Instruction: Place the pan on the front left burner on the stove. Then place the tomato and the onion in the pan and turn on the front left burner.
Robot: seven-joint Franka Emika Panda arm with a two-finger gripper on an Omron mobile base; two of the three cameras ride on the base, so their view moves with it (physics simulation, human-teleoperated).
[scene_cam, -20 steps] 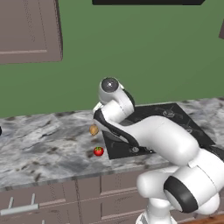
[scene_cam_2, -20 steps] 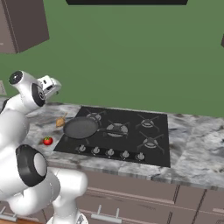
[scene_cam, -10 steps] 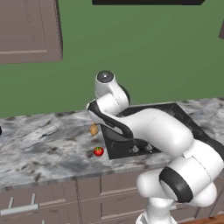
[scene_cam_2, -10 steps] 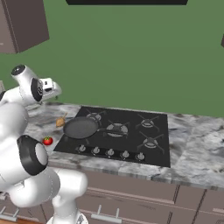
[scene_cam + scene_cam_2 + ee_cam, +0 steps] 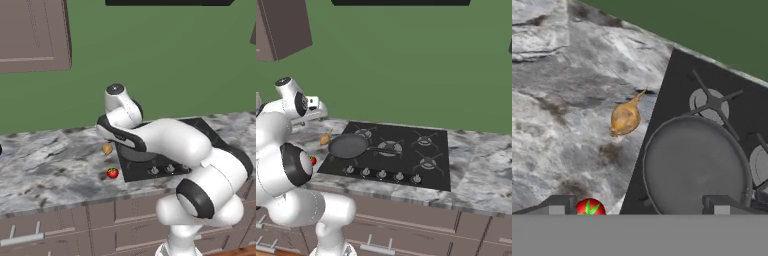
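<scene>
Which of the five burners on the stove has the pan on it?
The front left burner: the pan sits on it, nearest the knobs and the counter side with the onion. The other four show their grates.

In the hand view the tomato is cut off below, the pan loses its lower edge, and in the left base view the arm hides most of the stove.
</scene>
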